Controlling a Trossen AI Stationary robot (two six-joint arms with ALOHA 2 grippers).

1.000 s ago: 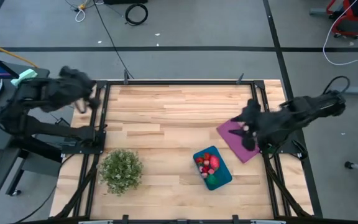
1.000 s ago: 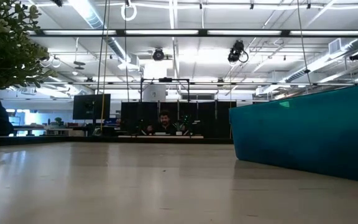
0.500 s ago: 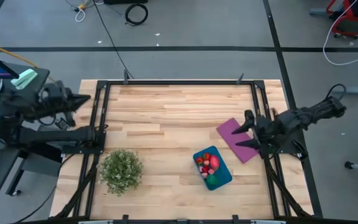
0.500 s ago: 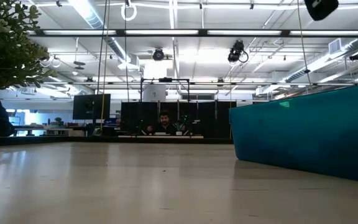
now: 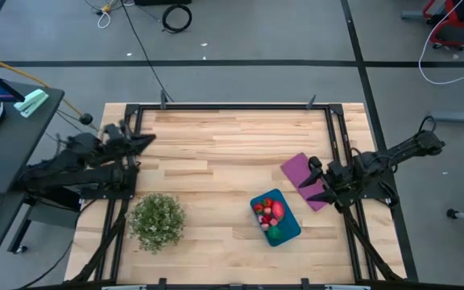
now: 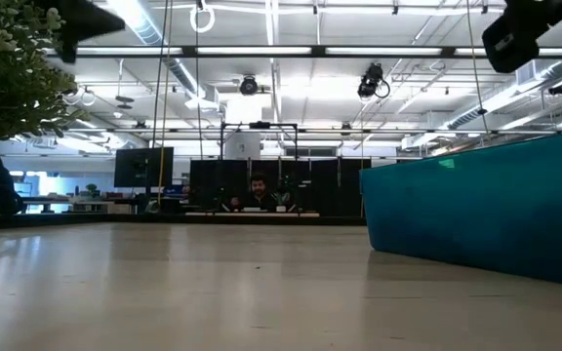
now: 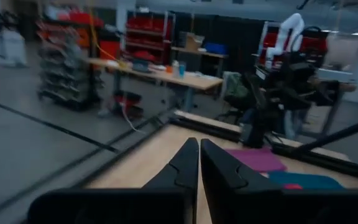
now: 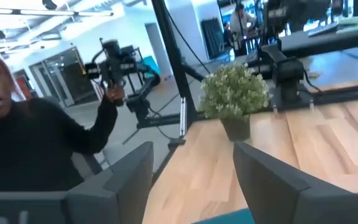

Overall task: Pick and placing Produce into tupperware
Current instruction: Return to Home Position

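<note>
Produce (image 5: 270, 212) is lying in the tupperware (image 5: 290, 229); left gripper (image 5: 142, 140) is hovering, pressed together, at bench (image 5: 216, 161) edge; right gripper (image 5: 315, 180) is hovering, spread, over purple mat (image 5: 296, 171).

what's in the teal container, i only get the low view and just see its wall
observer: the tupperware holds the produce: several red pieces and a green one.
operator: where's the right gripper
observer: the right gripper is open above the purple rectangle, beside the tupperware.
operator: and the left
observer: the left gripper is shut, at the table's left edge, apart from the plant.
</note>
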